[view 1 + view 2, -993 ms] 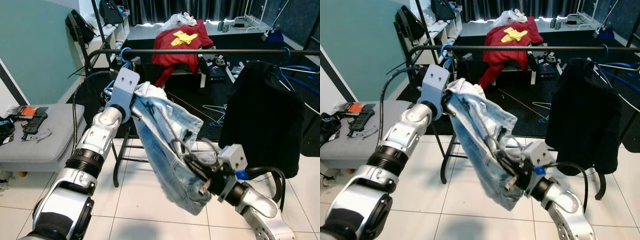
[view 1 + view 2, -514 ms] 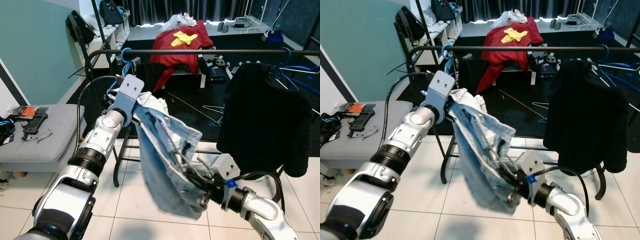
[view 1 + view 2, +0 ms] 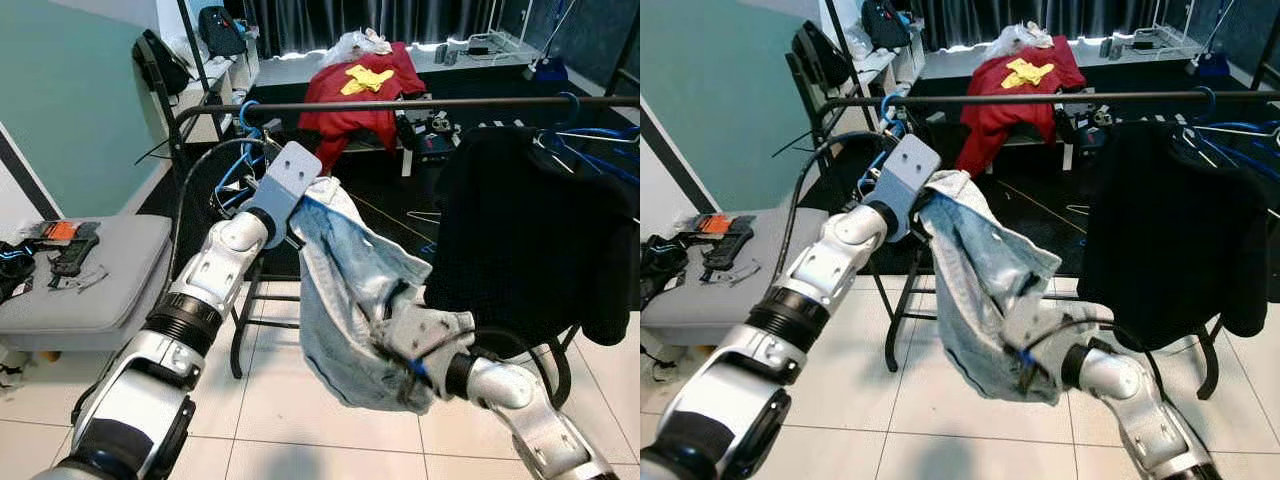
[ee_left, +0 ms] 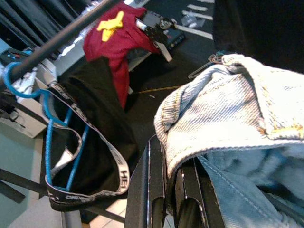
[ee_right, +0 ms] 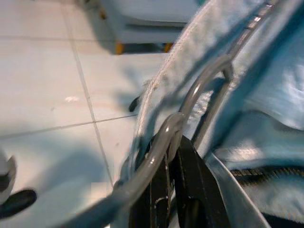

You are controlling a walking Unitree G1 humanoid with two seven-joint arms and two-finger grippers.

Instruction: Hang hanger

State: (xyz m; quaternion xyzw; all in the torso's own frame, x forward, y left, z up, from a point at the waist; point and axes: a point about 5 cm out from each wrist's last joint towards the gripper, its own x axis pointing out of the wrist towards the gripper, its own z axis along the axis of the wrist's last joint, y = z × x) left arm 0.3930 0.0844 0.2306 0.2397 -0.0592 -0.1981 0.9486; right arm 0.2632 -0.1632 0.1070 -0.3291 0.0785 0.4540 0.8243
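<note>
The left arm has shifted the jeans [image 3: 355, 290] slightly rightward, the right gripper [image 3: 405, 362] now tucked under the bunched denim. This looks like the hanger-into-jeans step; next the hanger [image 5: 190, 102] hook must be lifted over the rail between the blue hangers [image 3: 240, 150] and the black coat [image 3: 530, 230]. Left gripper [image 4: 178, 190] is pinched shut on the waistband; right fingers are clamped on the hanger wire

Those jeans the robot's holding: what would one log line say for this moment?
stage: fitting hanger into jeans | left gripper: shut on jeans waistband | right gripper: shut on hanger wire | rail: not reached
</note>
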